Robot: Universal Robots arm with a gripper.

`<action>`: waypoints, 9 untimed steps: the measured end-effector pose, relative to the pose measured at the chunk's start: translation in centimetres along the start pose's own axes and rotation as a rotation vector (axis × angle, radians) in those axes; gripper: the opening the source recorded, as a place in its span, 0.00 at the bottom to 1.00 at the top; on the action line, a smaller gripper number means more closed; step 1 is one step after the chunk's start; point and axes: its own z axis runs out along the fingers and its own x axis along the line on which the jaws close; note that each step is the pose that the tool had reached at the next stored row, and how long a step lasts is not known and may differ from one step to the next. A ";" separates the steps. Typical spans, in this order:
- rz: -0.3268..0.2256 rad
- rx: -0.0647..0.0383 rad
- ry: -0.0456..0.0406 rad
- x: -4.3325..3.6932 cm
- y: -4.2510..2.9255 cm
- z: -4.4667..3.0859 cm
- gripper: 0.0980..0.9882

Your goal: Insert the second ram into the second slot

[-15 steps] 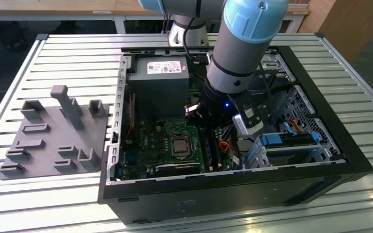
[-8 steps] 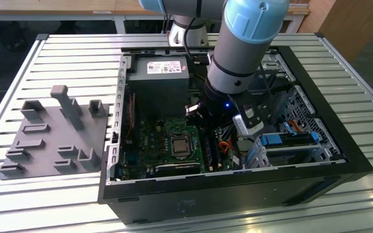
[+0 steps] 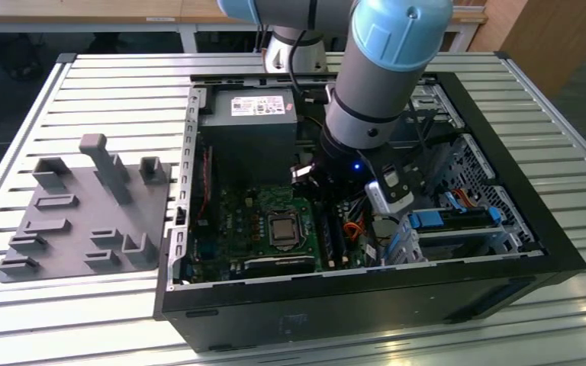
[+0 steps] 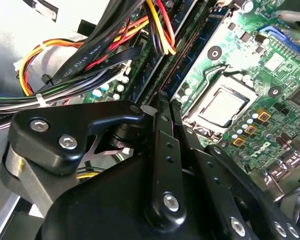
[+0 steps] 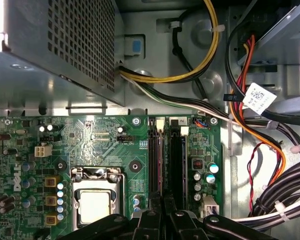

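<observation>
My gripper (image 4: 166, 100) is low over the memory slots (image 5: 177, 160) on the green motherboard (image 5: 90, 135), next to the processor socket (image 5: 95, 200). Its black fingers (image 5: 154, 212) stand nearly together. A thin dark-blue stick, the second ram (image 4: 192, 57), runs edge-on along a slot; in the first wrist view it (image 5: 160, 160) is a narrow line in the slot pair nearer the socket. In the exterior view the arm (image 3: 375, 107) reaches down into the open computer case (image 3: 537, 229) and hides the fingertips.
Black, yellow, red and orange cable bundles (image 4: 90, 55) hang close beside the fingers. The grey power supply (image 3: 252, 130) fills the case's far corner. Drive bays with bright blue tabs (image 3: 445, 221) stand at the exterior view's right. A grey holder fixture (image 3: 79, 206) lies on the slatted table outside.
</observation>
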 end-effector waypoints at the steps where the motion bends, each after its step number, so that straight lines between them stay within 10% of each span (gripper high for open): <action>1: 0.000 0.000 0.0001 0.00 0.00 0.01 0.04; 9: 0.000 -0.002 -0.0004 0.02 0.03 -0.22 0.04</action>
